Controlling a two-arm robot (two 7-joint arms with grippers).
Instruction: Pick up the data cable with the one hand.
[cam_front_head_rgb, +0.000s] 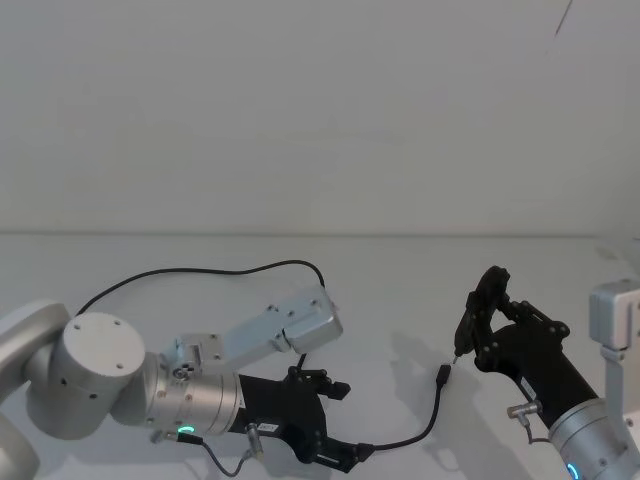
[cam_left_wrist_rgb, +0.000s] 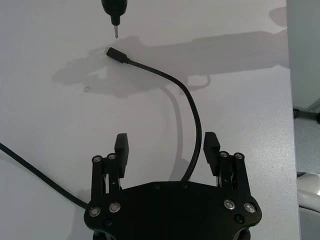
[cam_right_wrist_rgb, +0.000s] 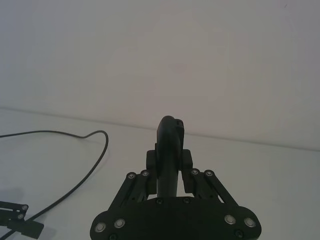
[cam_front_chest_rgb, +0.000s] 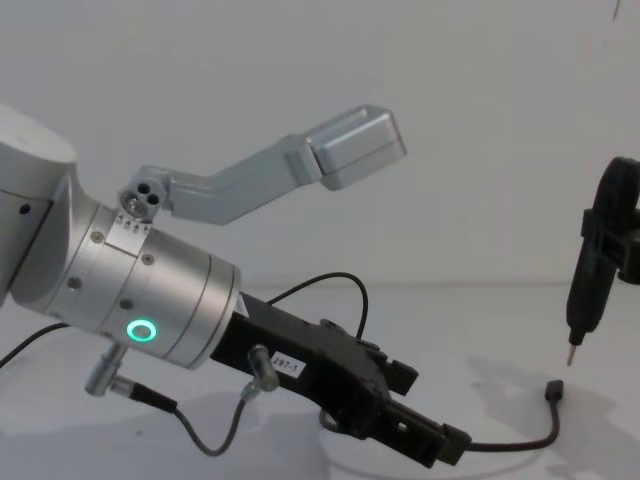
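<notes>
The data cable (cam_left_wrist_rgb: 187, 95), thin and dark, lies on the white table with its small black plug (cam_left_wrist_rgb: 114, 54) at the far end. My left gripper (cam_left_wrist_rgb: 166, 147) is open low over the table, and the cable passes between its fingers (cam_left_wrist_rgb: 211, 146), closer to one of them. In the head view the plug (cam_front_head_rgb: 443, 375) lies right of the left gripper (cam_front_head_rgb: 350, 420). The rest of the cable (cam_front_head_rgb: 200, 272) loops behind the left arm. My right gripper (cam_right_wrist_rgb: 169, 160) is shut on a slim black pointed tool (cam_front_head_rgb: 485, 300), whose metal tip (cam_front_chest_rgb: 573, 355) hovers just above the plug (cam_front_chest_rgb: 553, 392).
The right arm's silver camera bracket shows at the head view's right edge. The table's edge (cam_left_wrist_rgb: 292, 100) runs close beside the left gripper. The left arm's silver camera bracket (cam_front_head_rgb: 290, 325) juts out above its wrist. A plain wall closes the back.
</notes>
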